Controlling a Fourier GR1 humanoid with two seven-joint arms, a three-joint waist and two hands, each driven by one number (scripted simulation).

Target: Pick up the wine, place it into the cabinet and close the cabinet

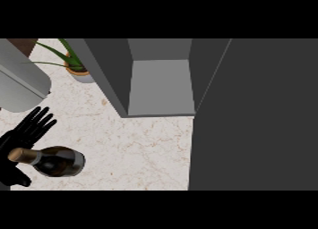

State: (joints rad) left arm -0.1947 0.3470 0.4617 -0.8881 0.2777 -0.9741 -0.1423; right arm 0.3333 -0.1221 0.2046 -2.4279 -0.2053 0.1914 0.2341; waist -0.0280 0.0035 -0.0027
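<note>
**One bottle against one open hand**

The left hand (pixel 19 141) shows at the lower left of the counter (pixel 141 147), its fingers (pixel 39 120) straight and spread, closed round nothing. One wine bottle (pixel 55 161) lies just beside the palm, its corked neck over the palm's edge and its dark body out to the right. Further out stands one grey cabinet (pixel 154 76), its interior open. One potted plant (pixel 75 65) sits at the cabinet's left
</note>
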